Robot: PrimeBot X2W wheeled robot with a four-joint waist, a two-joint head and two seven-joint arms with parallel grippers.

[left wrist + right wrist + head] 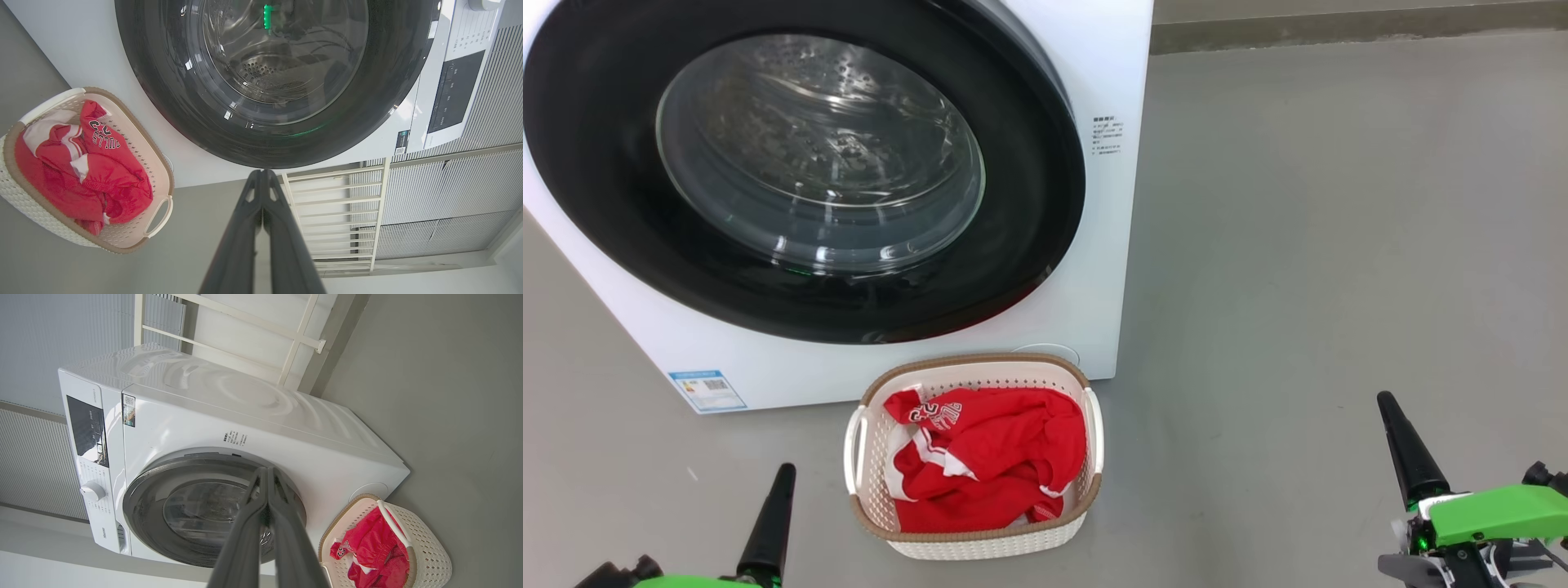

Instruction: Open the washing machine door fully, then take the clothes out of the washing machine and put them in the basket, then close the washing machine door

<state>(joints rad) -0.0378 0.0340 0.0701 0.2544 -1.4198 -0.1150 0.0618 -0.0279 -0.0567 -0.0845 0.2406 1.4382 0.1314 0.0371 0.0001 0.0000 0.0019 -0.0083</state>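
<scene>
Head view: red fabric clothes (992, 457) are contained in the cream perforated basket (980, 545), with left end effector (784, 475) and right end effector (1386, 404) clenched empty.

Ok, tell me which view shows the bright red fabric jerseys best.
Head view: the bright red fabric jerseys lie whole, from above, in the cream perforated plastic basket. Left wrist view shows them sideways near its edge; right wrist view crops them at the bottom.

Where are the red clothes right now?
The red clothes lie bunched inside the cream basket, low in the middle of the head view, on the floor right in front of the white washing machine.
</scene>
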